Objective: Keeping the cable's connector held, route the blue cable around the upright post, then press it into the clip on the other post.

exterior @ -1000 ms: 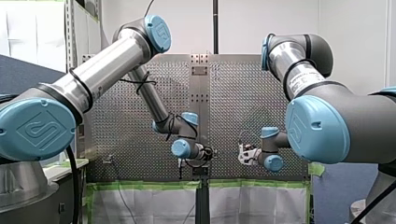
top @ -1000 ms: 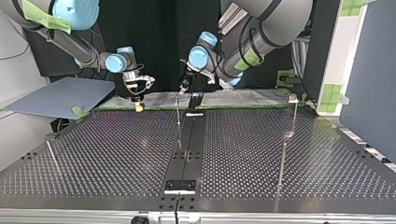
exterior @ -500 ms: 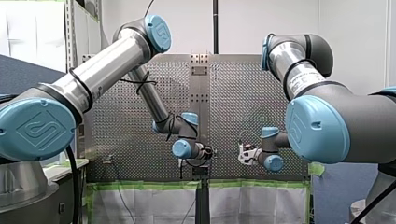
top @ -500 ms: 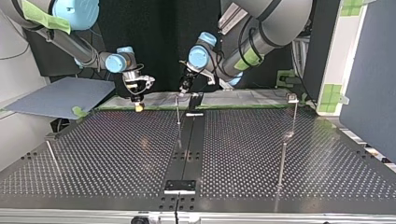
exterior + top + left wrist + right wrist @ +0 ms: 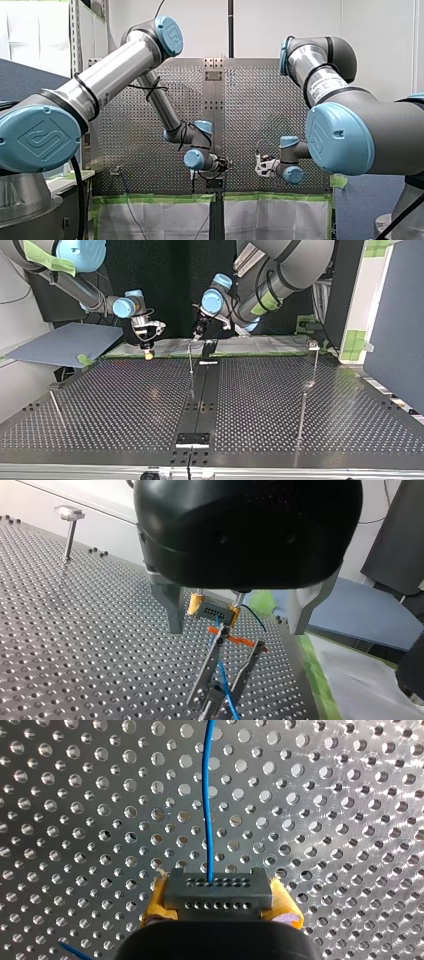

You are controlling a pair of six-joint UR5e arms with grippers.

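Blue and thin, the cable (image 5: 207,795) leaves the dark connector (image 5: 219,892) as a single strand and runs ahead over the perforated bench (image 5: 75,795). My right gripper (image 5: 148,351) has its jaws pinching that connector between yellow pads (image 5: 156,902), close above the bench's far edge in the top view. My left gripper (image 5: 196,335) hangs by the top of the upright post (image 5: 190,362); whether its jaws are spread or pressed together I cannot tell.

I judge the strand light and limp. It should bend round the post readily but sag without some tension. The connector is the stiff part, fit for a firm hold. The wire's entry into it looks the weak spot, so pulls should be gentle, with any second hold on the strand itself.
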